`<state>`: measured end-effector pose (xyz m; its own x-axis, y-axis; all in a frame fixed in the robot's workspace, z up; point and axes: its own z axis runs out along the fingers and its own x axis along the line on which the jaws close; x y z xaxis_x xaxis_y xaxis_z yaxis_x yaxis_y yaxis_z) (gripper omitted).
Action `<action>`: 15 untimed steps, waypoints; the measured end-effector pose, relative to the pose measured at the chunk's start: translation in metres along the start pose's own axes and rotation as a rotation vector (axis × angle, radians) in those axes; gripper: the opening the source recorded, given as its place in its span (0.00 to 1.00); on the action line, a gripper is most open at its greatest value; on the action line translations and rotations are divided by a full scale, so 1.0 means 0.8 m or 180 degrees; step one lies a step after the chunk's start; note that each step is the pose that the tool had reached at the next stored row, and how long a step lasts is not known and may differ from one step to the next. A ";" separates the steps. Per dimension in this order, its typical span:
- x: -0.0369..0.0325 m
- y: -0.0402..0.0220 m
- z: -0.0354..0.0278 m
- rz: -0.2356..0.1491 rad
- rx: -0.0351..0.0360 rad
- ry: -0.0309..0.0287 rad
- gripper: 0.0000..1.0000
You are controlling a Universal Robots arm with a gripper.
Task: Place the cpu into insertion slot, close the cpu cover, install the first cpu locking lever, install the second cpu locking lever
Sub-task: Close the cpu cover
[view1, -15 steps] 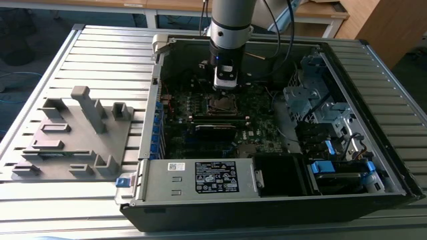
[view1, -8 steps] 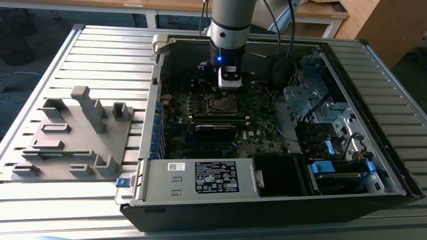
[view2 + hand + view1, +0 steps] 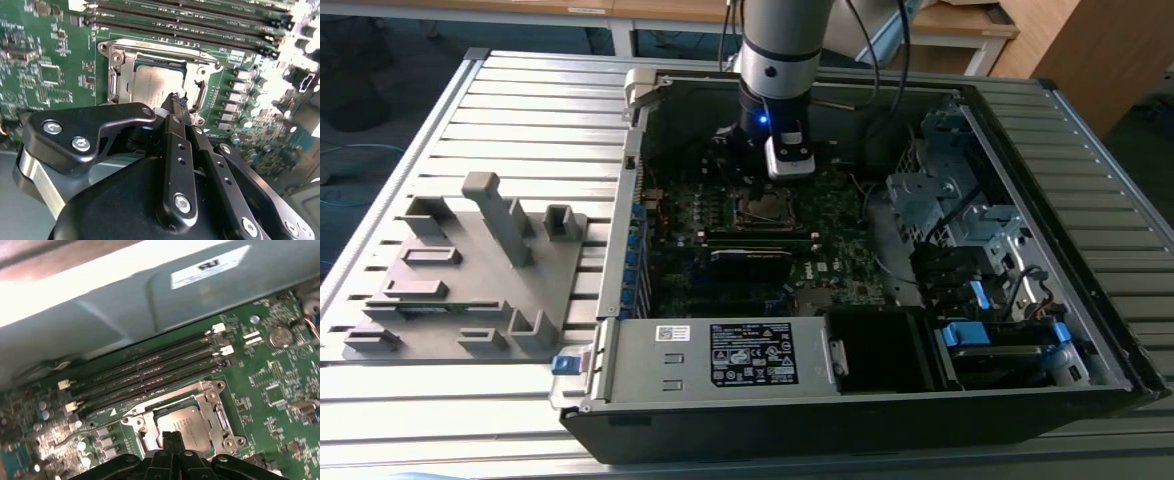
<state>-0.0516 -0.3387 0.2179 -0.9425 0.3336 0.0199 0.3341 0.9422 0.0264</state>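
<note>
Cpu (image 3: pixel 152 86) lies seated just beneath the closed gripper (image 3: pixel 178 101), arm (image 3: pixel 781 45) reaching straight down.

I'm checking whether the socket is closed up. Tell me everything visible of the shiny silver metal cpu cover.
The shiny silver metal cpu cover is a square frame plate with a square window. It looks flat and closed on the green motherboard, the dull grey cpu showing through its window, beside long black memory slots. The black gripper, shut, hovers at its edge; contact is unclear.
</note>
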 end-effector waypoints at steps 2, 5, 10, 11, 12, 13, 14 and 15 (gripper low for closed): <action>0.0000 0.0000 0.0004 -0.0120 0.0002 0.0003 0.11; 0.0000 0.0000 0.0009 -0.0292 0.0005 0.0006 0.11; 0.0000 0.0000 0.0019 -0.0581 0.0010 0.0012 0.11; 0.0000 -0.0001 0.0021 -0.0638 0.0012 0.0013 0.11; 0.0000 0.0000 0.0023 -0.0696 0.0012 0.0015 0.11; -0.0001 0.0000 0.0025 -0.0753 0.0013 0.0016 0.11; -0.0001 0.0000 0.0027 -0.0810 0.0014 0.0017 0.11; -0.0001 -0.0001 0.0029 -0.0873 0.0016 0.0018 0.11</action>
<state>-0.0516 -0.3387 0.2156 -0.9977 0.0658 0.0183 0.0663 0.9974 0.0268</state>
